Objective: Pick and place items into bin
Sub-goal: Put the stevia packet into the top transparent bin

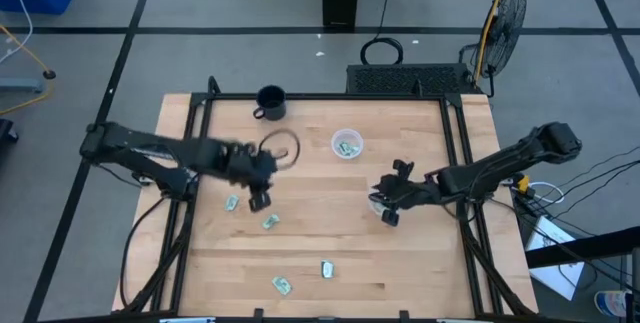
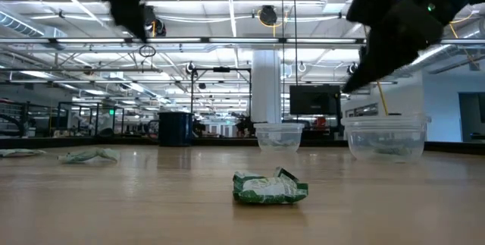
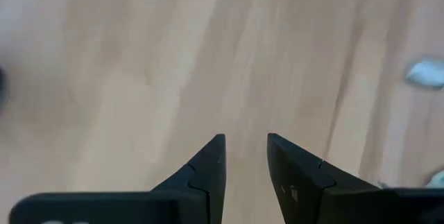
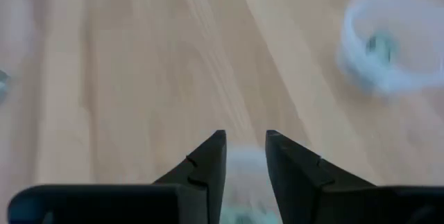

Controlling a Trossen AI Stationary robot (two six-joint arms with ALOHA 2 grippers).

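Several small green-and-white packets lie flat on the wooden table: one [image 1: 232, 202], one [image 1: 270, 222], one [image 1: 326, 269] and one [image 1: 282, 284]. The nearest packet [image 2: 269, 187] fills the front of the low view. A clear cup [image 1: 346, 144] holds a packet. My left gripper [image 1: 258, 199] hangs open above bare wood [image 3: 246, 148], beside the packet at its left. My right gripper [image 1: 387, 211] is open [image 4: 245, 144] over a second clear tub [image 2: 385, 139], which shows blurred below its fingers [image 4: 243, 165]. Neither gripper holds anything.
A black mug [image 1: 270, 101] stands near the table's far edge. A thin dark ring [image 1: 280, 148] sits just beyond my left gripper. Black frame rails [image 1: 190, 163] run along the table's left and right sides. Bare wood lies open between the two arms.
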